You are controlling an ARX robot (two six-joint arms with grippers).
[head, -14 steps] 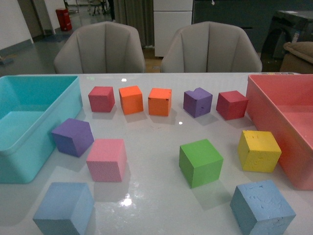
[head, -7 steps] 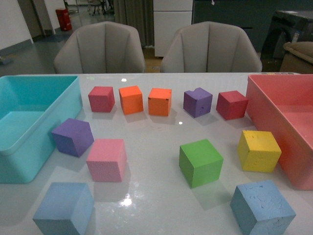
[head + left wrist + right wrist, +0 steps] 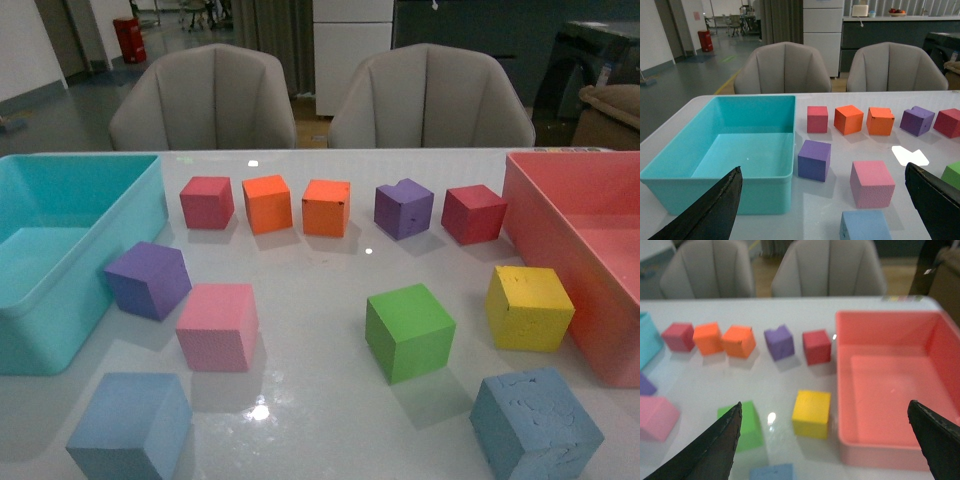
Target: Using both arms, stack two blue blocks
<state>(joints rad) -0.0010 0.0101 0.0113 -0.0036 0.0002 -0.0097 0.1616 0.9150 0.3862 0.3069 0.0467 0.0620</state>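
Two light blue blocks lie on the white table near its front edge. One blue block (image 3: 130,425) is at the front left; it also shows in the left wrist view (image 3: 865,226), between the open fingers of my left gripper (image 3: 832,210), which hangs above and short of it. The other blue block (image 3: 535,423) is at the front right; its top edge shows in the right wrist view (image 3: 772,472) under my right gripper (image 3: 832,450), which is open and empty. Neither arm shows in the front view.
A turquoise bin (image 3: 60,255) stands at the left and a pink bin (image 3: 585,250) at the right. Red, orange, purple, pink (image 3: 218,326), green (image 3: 410,331) and yellow (image 3: 529,307) cubes are spread over the table. Two grey chairs stand behind it.
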